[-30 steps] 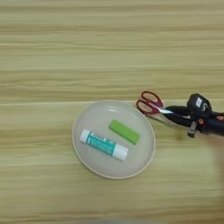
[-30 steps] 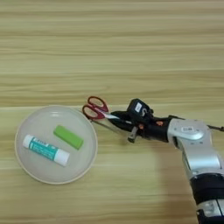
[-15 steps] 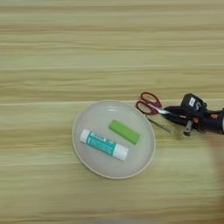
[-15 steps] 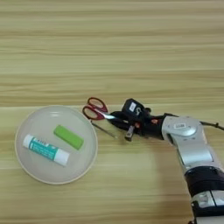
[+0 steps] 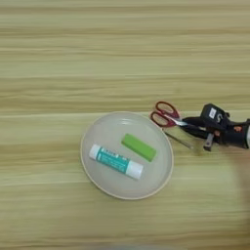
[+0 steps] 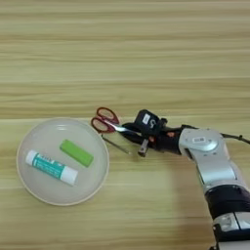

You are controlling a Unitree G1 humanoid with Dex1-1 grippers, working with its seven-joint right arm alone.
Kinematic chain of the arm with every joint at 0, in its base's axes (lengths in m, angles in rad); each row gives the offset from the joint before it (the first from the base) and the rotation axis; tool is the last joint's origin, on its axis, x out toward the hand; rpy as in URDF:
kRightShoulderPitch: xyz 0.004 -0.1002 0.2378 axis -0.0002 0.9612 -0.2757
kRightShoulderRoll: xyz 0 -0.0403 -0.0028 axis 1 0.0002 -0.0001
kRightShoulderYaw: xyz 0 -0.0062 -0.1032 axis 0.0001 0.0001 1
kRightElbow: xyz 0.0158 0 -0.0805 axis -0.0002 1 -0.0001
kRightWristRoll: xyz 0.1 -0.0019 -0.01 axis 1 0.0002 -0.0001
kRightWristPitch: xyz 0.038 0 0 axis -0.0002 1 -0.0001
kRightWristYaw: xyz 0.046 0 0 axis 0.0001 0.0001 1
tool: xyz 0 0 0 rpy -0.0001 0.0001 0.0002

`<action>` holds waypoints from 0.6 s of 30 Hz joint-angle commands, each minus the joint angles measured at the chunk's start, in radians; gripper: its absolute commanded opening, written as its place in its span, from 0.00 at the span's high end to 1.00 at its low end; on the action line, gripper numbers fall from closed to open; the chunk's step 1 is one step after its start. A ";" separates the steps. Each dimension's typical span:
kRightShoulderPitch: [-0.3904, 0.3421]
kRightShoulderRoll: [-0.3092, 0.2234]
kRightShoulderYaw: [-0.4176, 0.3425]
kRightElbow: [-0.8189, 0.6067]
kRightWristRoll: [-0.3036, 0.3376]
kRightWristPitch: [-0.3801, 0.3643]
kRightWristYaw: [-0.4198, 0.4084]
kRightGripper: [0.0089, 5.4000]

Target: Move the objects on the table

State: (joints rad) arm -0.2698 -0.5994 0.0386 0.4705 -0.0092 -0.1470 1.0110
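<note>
Nearest the bottom edge, the silver forearm [image 6: 211, 163] climbs in from the lower right, one arm only. At its tip the black claw [image 6: 131, 135] lies low over the desk [image 6: 125, 53], pointing left at the scissor blades; its fingers are clamped on the steel.

Left of it sits one round beige plate [image 6: 36, 193], and two things lie inside: one white glue stick with a teal label [image 6: 51, 167] on the nearer side, and one small bright green block [image 6: 76, 152] just beyond it, the pair lying roughly parallel and slanted, apart from each other.

One pair of red-handled scissors [image 6: 108, 124] lies on the desk at the plate's far right rim, red loops towards the plate and just beside it, silver blades running right into the claw. A separate thin dark rod lies just below, and the pair appears closed.

Farther back, striped wood grain runs across to the top edge.
</note>
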 commanded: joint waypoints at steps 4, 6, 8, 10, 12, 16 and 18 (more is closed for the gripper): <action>-0.089 -0.003 -0.026 -0.062 0.017 -0.019 -0.055 0.87; -0.099 0.003 -0.030 -0.062 0.019 -0.017 -0.065 0.87; -0.106 0.007 -0.031 -0.063 0.019 -0.016 -0.072 0.87; -0.111 0.011 -0.028 -0.060 0.017 -0.014 -0.078 0.87; -0.126 0.018 -0.020 -0.023 0.006 -0.016 -0.087 0.87; -0.158 0.033 -0.006 0.062 -0.014 -0.031 -0.102 0.87; -0.171 0.042 0.000 0.085 -0.018 -0.038 -0.104 0.87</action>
State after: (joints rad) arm -0.3494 -0.5382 0.0496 0.5714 -0.0292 -0.1571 0.9426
